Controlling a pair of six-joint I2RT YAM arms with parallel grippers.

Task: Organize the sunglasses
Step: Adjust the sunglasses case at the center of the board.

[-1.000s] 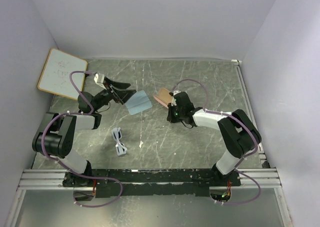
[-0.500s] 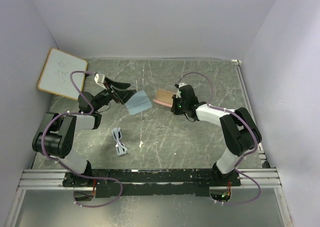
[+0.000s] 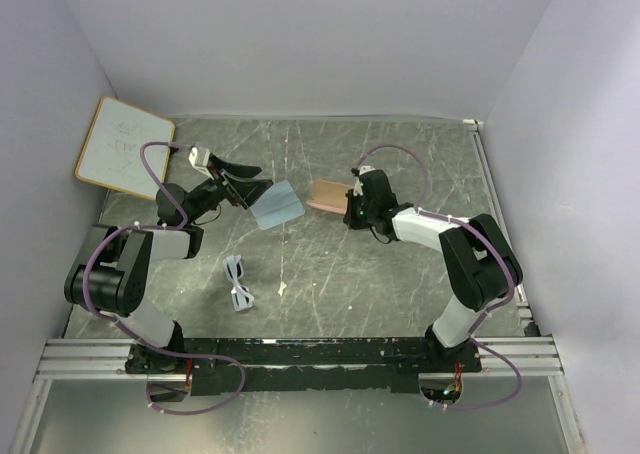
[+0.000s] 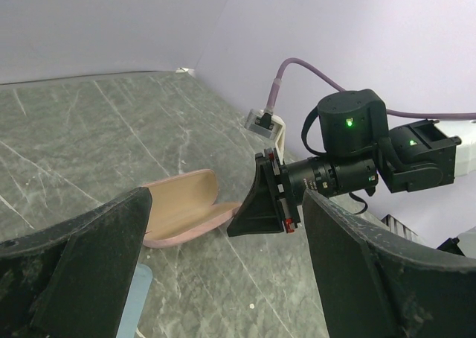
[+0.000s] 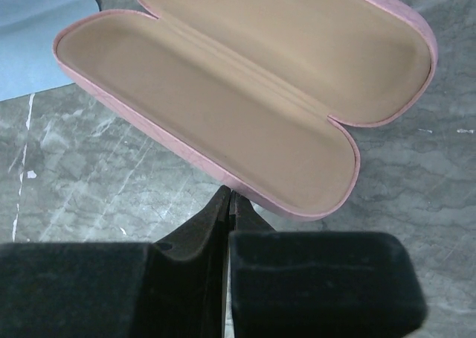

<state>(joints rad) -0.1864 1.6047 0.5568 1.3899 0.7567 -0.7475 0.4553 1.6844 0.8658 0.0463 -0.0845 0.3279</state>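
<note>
The white-framed sunglasses [image 3: 238, 283] lie on the table in front of the left arm, away from both grippers. The tan-pink case [image 3: 327, 195] lies open and empty at mid table; one half lies flat and the other stands up. My right gripper [image 3: 353, 211] is shut, its tips [image 5: 229, 198] right at the case's near rim, nothing between them. My left gripper [image 3: 254, 180] is open and empty over the left edge of the blue-grey cloth [image 3: 277, 205]. In the left wrist view, the case [image 4: 178, 208] and right gripper [image 4: 264, 204] show between its fingers.
A small whiteboard [image 3: 123, 144] leans at the back left corner. White walls close in the table on three sides. A corner of the cloth [image 4: 135, 293] shows low in the left wrist view.
The right gripper moved back and to the right, staying against the case and turning it. The left arm and the sunglasses have not moved.
</note>
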